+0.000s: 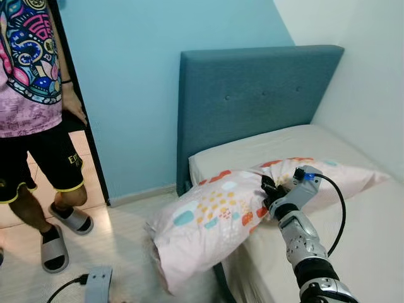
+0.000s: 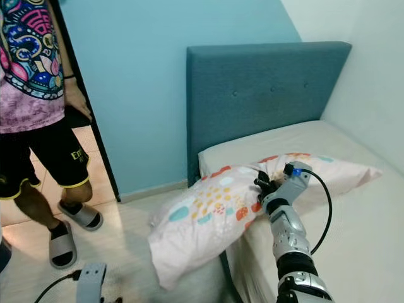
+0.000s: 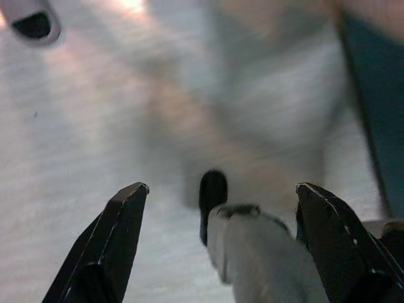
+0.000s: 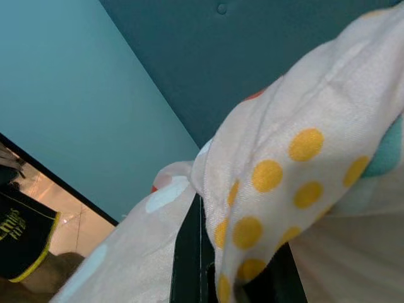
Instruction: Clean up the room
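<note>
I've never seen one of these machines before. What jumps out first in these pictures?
The big patterned pillow, hanging half off the bed over the floor, with the right gripper pinching its fabric. Behind stands a blue-grey headboard against a light blue wall, and a person in grey slippers waits at the left by the doorway.

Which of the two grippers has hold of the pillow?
The right gripper, pinching the spotted pillow at the bed's edge; the left gripper is open above the floor.
</note>
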{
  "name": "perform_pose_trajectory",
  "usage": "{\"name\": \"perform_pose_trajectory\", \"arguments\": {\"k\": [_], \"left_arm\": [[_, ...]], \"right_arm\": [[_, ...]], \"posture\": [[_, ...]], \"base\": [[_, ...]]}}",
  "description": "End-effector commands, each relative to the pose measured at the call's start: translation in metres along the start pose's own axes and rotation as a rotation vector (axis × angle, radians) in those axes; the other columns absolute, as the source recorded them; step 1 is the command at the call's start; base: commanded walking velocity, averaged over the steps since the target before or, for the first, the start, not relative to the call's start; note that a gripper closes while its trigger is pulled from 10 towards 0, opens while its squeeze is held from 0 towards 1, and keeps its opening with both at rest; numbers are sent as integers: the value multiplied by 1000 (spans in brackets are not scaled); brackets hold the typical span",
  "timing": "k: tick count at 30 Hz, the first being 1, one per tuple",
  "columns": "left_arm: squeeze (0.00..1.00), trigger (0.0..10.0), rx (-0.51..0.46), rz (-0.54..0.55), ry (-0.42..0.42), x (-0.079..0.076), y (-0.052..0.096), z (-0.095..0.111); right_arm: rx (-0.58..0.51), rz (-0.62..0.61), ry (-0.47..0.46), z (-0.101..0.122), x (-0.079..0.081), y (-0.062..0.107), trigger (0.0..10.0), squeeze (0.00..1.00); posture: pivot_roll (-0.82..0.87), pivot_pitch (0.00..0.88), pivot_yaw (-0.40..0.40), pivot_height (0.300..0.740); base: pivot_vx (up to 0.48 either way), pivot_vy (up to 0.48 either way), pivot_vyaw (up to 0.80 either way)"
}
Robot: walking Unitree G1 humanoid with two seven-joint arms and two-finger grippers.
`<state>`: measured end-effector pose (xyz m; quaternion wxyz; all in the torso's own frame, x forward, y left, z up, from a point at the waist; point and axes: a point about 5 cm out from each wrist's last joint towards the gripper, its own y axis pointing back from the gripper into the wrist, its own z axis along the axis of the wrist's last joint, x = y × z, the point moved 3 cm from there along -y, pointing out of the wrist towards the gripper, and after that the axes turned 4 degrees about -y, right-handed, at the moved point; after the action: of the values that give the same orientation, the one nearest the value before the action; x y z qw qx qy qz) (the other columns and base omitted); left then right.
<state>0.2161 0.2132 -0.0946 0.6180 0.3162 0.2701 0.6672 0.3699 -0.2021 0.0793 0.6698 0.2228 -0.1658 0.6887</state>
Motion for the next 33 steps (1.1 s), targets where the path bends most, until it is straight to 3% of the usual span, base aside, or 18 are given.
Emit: {"name": "perform_pose_trajectory", "arguments": {"k": [1, 9, 21, 33], "left_arm": [[0, 10000, -17, -28, -21, -9, -1, 4], [0, 10000, -9, -16, -7, -7, -1, 3], [0, 10000, 27, -7, -4, -5, 2, -11], [0, 10000, 8, -37, -31, -12, 0, -4]], "right_arm": [[-65, 31, 35, 23, 8, -8, 10000, 0], [-67, 113, 18, 23, 23, -10, 10000, 0], [-63, 178, 0, 21, 30, -8, 10000, 0], [-107, 11, -18, 34, 4, -7, 10000, 0]], "posture": [[42, 0, -99, 740], [43, 0, -103, 740], [38, 0, -98, 740], [28, 0, -90, 740]], "base": [[454, 0, 0], [451, 0, 0], [452, 0, 749], [471, 0, -52]]}}
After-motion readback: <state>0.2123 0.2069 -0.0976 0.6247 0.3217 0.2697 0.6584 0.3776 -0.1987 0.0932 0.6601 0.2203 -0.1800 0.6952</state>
